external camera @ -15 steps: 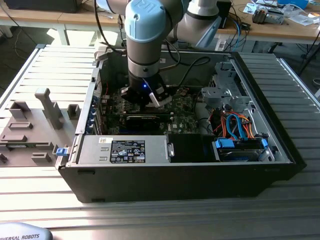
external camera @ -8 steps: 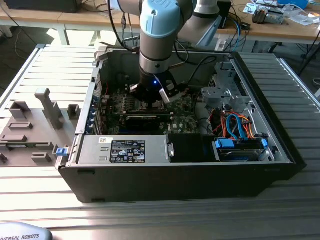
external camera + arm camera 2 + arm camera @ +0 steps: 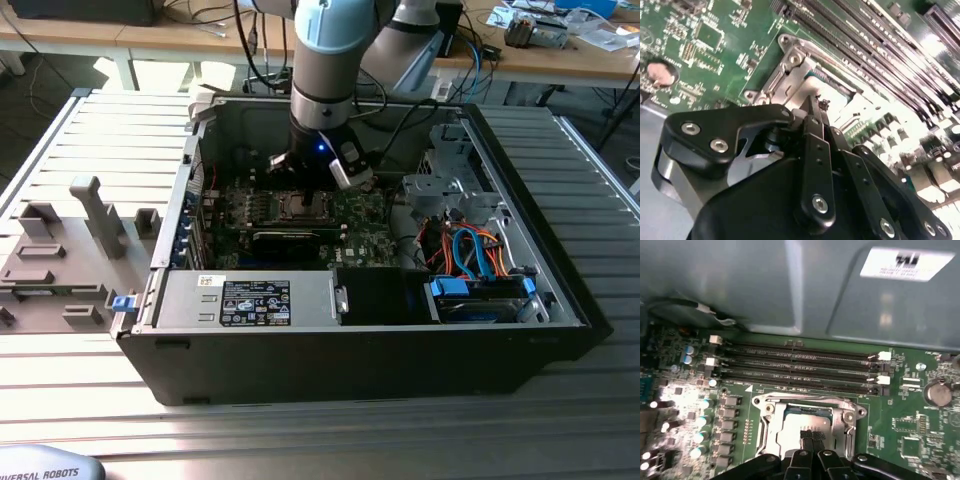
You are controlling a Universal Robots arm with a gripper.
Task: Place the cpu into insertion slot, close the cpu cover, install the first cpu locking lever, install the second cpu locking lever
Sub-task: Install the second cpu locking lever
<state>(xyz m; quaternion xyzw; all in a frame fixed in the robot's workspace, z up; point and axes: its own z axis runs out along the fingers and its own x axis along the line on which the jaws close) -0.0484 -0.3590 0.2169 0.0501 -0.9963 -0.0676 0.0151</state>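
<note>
My tool hangs right over the socket in the middle of the green board. Its two fingertips are pressed close together with only a thin crack between them, and I see nothing pinched there. Just under the tips lies the cpu, flat in its slot with the dull silver top facing up. The cpu cover is a thin silver frame; it lies down flat around the chip, and the chip shows through its square hole. I cannot tell if the tips touch the chip.

Next to the socket run four long black memory slots, side by side. Their long way runs along one edge of the socket. Behind them stands the grey case wall.

In the exterior view my arm reaches down into the open computer case, which lies on a ribbed metal surface. Blue and orange cables sit on the exterior view's right.
</note>
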